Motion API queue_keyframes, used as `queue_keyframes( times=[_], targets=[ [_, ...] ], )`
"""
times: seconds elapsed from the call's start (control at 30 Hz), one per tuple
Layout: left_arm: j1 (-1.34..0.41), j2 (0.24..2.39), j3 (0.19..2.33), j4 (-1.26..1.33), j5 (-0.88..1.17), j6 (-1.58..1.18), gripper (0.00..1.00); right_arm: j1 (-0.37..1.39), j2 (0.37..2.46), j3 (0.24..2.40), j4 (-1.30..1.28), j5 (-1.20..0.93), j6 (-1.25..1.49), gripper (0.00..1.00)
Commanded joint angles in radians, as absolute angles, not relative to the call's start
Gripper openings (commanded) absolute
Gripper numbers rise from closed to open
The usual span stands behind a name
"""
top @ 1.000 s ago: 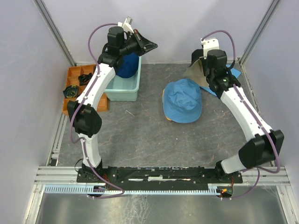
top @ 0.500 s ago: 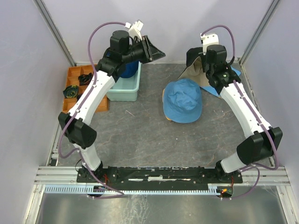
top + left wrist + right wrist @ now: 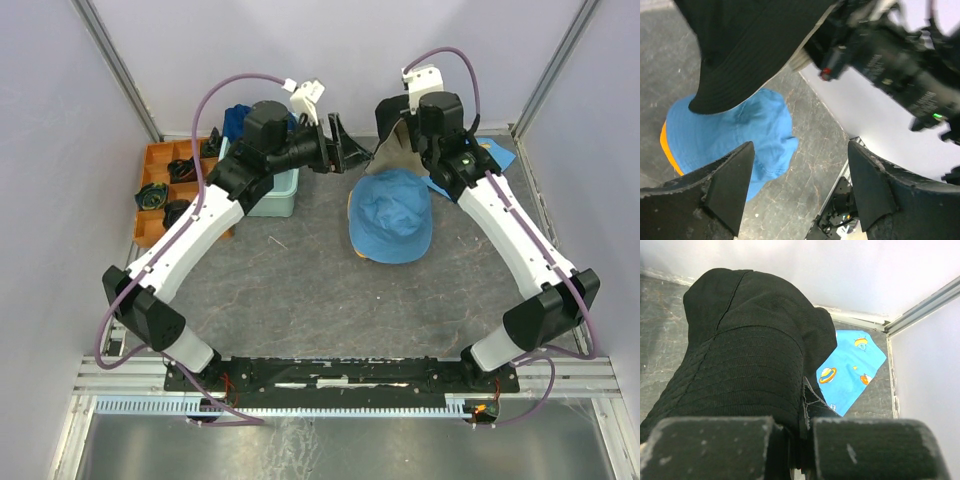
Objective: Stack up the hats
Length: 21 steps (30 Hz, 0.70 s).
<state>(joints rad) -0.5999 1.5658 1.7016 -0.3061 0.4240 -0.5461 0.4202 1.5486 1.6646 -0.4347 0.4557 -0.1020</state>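
My right gripper (image 3: 800, 450) is shut on the brim of the black hat (image 3: 740, 355), which hangs in the air at the back of the table (image 3: 395, 140). Just left of that hat my left gripper (image 3: 350, 145) stands open, nothing between its fingers (image 3: 715, 190). In the left wrist view the black hat (image 3: 750, 45) hangs above the light blue hat (image 3: 735, 135). The light blue hat (image 3: 392, 212) lies on the yellow-orange hat (image 3: 352, 215), of which only an edge shows. The dark navy hat (image 3: 238, 120) sits at the back of the mint-green tub (image 3: 275, 192).
A flat blue cloth with printed planets (image 3: 850, 370) lies in the back right corner (image 3: 490, 150). An orange compartment tray (image 3: 165, 185) with dark items stands at the left wall. Walls close in the back and both sides.
My left arm has swung right from above the tub toward the black hat, and its jaws have opened wide. My right gripper has carried the black hat leftward and a little up.
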Motion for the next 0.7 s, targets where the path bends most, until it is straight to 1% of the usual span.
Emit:
queue_keyframes(
  times=[0.0,0.1,0.23,0.3,0.37,0.43,0.5,0.57,0.67],
  targets=[
    [-0.592,1.553,1.596,-0.139,0.360,-0.738,0.83,0.439,1.546,1.712,-0.397,0.503,-0.094,0.00],
    [-0.591,1.548,1.533,-0.081,0.306,-0.863,0.87,0.446,1.541,1.710,-0.388,0.506,-0.090,0.00],
    [-0.588,1.577,1.489,0.036,0.289,-1.023,0.91,0.456,1.533,1.707,-0.383,0.508,-0.089,0.00],
    [-0.588,1.596,1.483,0.106,0.294,-1.085,0.92,0.458,1.529,1.702,-0.381,0.507,-0.090,0.00],
    [-0.588,1.621,1.519,0.091,0.291,-1.086,0.92,0.459,1.522,1.698,-0.376,0.509,-0.088,0.00],
    [-0.592,1.638,1.571,0.056,0.291,-1.002,0.88,0.459,1.522,1.702,-0.380,0.507,-0.087,0.00],
    [-0.598,1.651,1.634,-0.021,0.279,-0.848,0.86,0.460,1.525,1.708,-0.381,0.504,-0.087,0.00],
    [-0.600,1.667,1.687,-0.110,0.266,-0.669,0.86,0.460,1.530,1.717,-0.386,0.498,-0.080,0.00],
    [-0.601,1.645,1.680,-0.191,0.220,-0.464,0.87,0.460,1.538,1.733,-0.394,0.486,-0.067,0.00]
  ],
)
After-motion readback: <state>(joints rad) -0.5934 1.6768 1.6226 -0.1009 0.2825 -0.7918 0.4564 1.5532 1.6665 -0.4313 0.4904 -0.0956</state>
